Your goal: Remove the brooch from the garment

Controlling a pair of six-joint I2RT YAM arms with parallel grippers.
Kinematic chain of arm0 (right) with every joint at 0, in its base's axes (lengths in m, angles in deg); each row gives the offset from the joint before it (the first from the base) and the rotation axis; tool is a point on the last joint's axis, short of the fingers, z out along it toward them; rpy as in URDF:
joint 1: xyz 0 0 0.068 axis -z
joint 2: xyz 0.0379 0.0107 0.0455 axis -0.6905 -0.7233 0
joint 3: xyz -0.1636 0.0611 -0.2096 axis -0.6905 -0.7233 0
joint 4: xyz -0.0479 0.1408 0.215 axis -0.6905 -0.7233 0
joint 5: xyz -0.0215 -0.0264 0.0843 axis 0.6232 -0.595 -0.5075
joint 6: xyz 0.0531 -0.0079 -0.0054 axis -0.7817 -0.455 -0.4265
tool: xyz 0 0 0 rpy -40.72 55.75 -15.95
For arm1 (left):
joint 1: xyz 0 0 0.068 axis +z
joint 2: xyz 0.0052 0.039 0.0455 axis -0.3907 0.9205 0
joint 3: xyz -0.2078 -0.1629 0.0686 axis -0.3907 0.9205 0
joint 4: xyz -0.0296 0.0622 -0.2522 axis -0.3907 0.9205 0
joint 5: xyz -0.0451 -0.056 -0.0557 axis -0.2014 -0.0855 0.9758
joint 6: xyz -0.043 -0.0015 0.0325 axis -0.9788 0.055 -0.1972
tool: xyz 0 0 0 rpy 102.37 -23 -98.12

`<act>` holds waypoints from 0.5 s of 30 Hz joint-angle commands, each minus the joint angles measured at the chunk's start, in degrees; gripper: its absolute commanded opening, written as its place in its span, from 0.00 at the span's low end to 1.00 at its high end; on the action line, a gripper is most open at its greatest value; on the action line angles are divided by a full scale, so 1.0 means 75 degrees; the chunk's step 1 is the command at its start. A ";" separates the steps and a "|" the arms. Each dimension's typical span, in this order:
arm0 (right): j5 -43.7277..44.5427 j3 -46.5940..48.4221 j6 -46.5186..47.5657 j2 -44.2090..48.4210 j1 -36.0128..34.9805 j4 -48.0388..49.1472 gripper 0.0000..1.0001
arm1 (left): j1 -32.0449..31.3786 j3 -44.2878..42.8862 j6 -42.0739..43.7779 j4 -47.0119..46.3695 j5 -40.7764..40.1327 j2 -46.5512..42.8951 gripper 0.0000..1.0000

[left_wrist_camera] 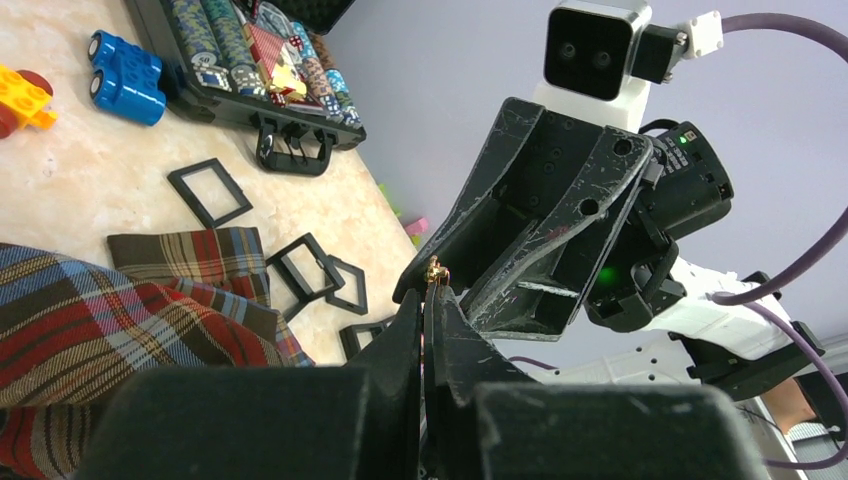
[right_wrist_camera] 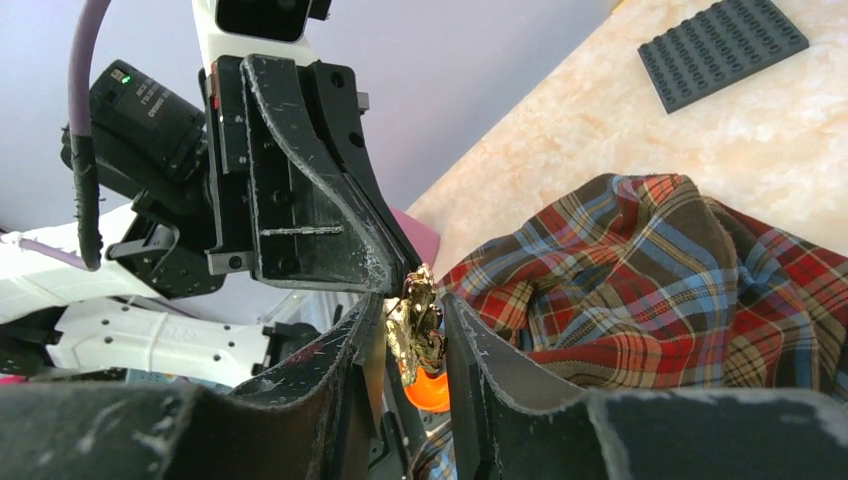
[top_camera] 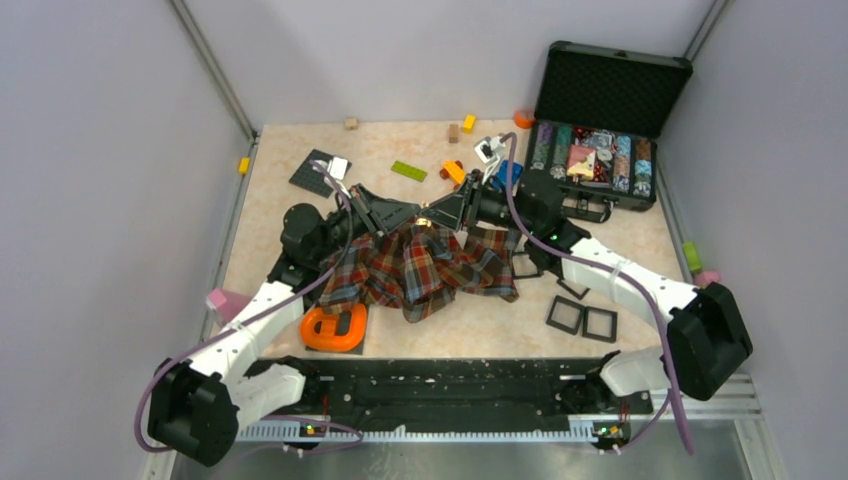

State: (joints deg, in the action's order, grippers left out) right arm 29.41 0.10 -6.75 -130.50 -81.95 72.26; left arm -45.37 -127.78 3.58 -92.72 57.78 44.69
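Right tool (right_wrist_camera: pixel 412 305) fingers fill the near foreground, pinching the brooch (right_wrist_camera: pixel 412 335) btwn them. Left tool (left_wrist_camera: pixel 428 292) meets it head-on, fingers pressed together w/ the brooch's gold edge at their tips (both tools appear to touch it). Brooch sits high above the garment (top_camera: pixel 420 270), which lies bunched mid-surface (top_camera: pixel 470 335). Open case (top_camera: pixel 612 90) of chips far right; black frames (top_camera: pixel 583 318) beside the right arm.

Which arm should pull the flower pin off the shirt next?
Neither. The brooch sits between the fingers of the right gripper, already away from the shirt. The left gripper is pinched shut, with only its tip at the brooch.
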 commanded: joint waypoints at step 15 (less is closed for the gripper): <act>0.0615 -0.0102 0.1270 0.0388 -0.0309 -0.0433 0.26 | -0.0006 -0.0244 -0.0740 -0.0891 0.0239 0.0090 0.00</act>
State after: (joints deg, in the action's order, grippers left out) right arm 32.06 -0.03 -0.52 -129.26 -83.02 70.84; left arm -45.21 -127.78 0.21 -93.35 57.85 45.61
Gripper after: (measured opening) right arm 0.271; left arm 0.010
